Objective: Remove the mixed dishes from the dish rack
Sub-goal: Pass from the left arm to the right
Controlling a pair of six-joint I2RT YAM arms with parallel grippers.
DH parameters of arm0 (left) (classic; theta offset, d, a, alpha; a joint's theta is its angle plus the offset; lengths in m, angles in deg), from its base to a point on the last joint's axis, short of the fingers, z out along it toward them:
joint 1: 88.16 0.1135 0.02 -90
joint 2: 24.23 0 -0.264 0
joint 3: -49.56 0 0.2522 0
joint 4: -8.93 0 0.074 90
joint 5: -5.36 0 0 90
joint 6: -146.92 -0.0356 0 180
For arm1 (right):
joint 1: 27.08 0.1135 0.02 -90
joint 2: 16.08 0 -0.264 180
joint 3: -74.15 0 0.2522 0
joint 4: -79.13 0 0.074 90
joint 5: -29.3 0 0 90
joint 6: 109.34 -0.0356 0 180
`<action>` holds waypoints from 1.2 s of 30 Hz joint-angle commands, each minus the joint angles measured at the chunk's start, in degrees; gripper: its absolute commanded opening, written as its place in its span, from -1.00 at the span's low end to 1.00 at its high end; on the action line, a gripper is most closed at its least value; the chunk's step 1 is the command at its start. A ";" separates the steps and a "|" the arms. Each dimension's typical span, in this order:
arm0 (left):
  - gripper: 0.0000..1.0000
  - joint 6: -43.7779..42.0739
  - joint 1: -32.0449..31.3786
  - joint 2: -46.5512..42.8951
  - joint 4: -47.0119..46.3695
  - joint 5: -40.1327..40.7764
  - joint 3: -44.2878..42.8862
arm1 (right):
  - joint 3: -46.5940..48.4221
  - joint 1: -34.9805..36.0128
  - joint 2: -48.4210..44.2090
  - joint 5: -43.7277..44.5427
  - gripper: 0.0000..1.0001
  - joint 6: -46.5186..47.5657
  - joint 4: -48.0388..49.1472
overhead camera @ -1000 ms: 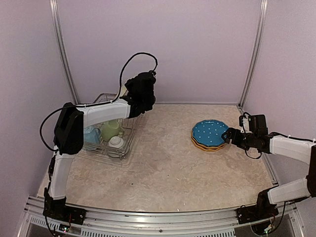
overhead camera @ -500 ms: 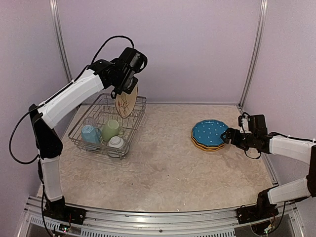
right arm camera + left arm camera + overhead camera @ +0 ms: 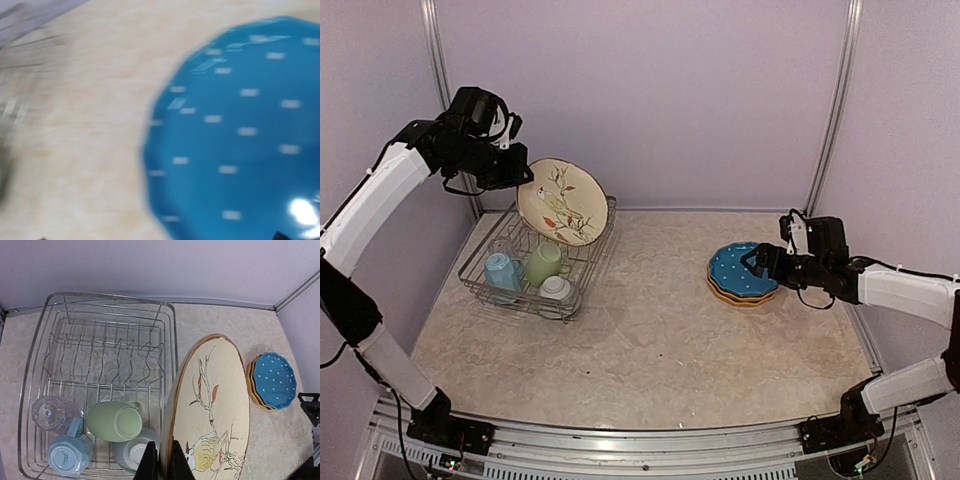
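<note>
My left gripper (image 3: 523, 181) is shut on the rim of the cream plate (image 3: 561, 203), which has a bird painted on it, and holds it tilted in the air above the far side of the dish rack (image 3: 596, 262). In the left wrist view the fingers (image 3: 150, 462) pinch the cream plate's (image 3: 215, 405) edge over the dish rack (image 3: 100, 335). In the rack lie a light green mug (image 3: 114, 421), a light blue cup (image 3: 65, 456), a small white cup (image 3: 134, 454) and a clear glass (image 3: 50, 413). My right gripper (image 3: 757, 262) hovers over the right edge of the blue dotted plate (image 3: 738, 270).
The blue plate (image 3: 240, 140) lies on top of the yellow plates (image 3: 732, 297) at the table's right. The right wrist view is blurred and its fingers barely show. Purple walls and metal posts enclose the back and sides.
My left arm has turned the cream plate above the rack and swung up and left with it. My right gripper has moved left over the blue plate.
</note>
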 commanded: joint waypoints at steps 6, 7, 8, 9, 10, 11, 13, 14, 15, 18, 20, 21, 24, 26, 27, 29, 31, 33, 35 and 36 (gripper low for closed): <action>-1.00 9.15 2.70 -6.04 -24.10 -33.04 17.69 | 4.94 12.46 8.63 -10.53 0.94 -12.71 19.18; -1.00 9.23 2.48 -6.17 -25.23 -33.81 19.31 | 6.10 13.91 9.74 -11.08 0.94 -13.67 20.76; -1.00 9.12 2.12 -6.24 -26.33 -34.22 20.65 | 7.19 15.24 11.88 -11.89 0.94 -14.55 22.15; -1.00 9.08 1.93 -6.37 -27.03 -34.26 21.65 | 8.46 16.31 13.59 -12.78 0.94 -15.38 23.58; -1.00 9.07 1.85 -6.36 -27.24 -34.51 22.21 | 9.61 17.29 15.14 -13.87 0.94 -16.12 24.85; -1.00 8.54 1.55 -6.27 -27.18 -34.73 22.49 | 10.52 18.44 16.45 -14.67 0.94 -16.89 26.08; -1.00 6.12 0.03 -5.84 -26.16 -32.29 22.28 | 11.74 19.72 18.63 -16.02 0.94 -18.95 29.15; -1.00 5.22 -0.95 -5.66 -25.60 -30.98 22.16 | 12.11 20.34 19.67 -16.58 0.94 -19.98 31.12; -1.00 4.71 -1.93 -5.36 -25.32 -30.68 22.17 | 12.48 20.90 20.68 -16.90 0.93 -20.96 32.49; -1.00 4.10 -4.81 -4.97 -25.58 -29.96 22.54 | 14.03 21.69 23.83 -19.43 0.88 -23.84 35.87; -1.00 3.77 -6.07 -4.56 -25.52 -29.33 22.57 | 14.61 21.94 25.68 -20.77 0.73 -26.01 38.57; -1.00 3.67 -6.49 -4.38 -25.51 -29.20 22.60 | 14.81 22.06 26.44 -21.16 0.59 -27.19 39.60; -1.00 3.73 -6.78 -3.64 -25.24 -28.41 22.57 | 14.78 22.47 27.95 -21.27 0.13 -28.98 41.81; -1.00 3.38 -6.74 -3.44 -24.76 -27.47 22.37 | 14.08 22.49 28.27 -21.16 -0.15 -29.71 43.17; -1.00 3.22 -6.70 -3.31 -24.60 -26.88 22.32 | 13.72 22.54 28.29 -21.08 -0.27 -30.06 43.60; -1.00 3.18 -6.37 -3.19 -24.33 -26.51 22.26 | 13.45 22.54 28.27 -21.06 -0.45 -30.12 43.76; -1.00 3.47 -6.17 -2.76 -24.17 -27.03 22.04 | 13.53 22.51 28.40 -21.28 -0.63 -30.26 44.28; -1.00 3.53 -6.02 -2.28 -23.26 -28.12 21.38 | 13.37 22.51 28.67 -21.77 -0.87 -31.26 46.21; -1.00 3.49 -5.42 -0.97 -21.19 -29.72 19.63 | 13.35 22.43 28.99 -22.27 -1.00 -32.56 47.79; -0.92 3.57 -4.94 -0.38 -20.07 -30.92 18.72 | 13.47 22.33 29.12 -22.52 -1.00 -32.94 48.36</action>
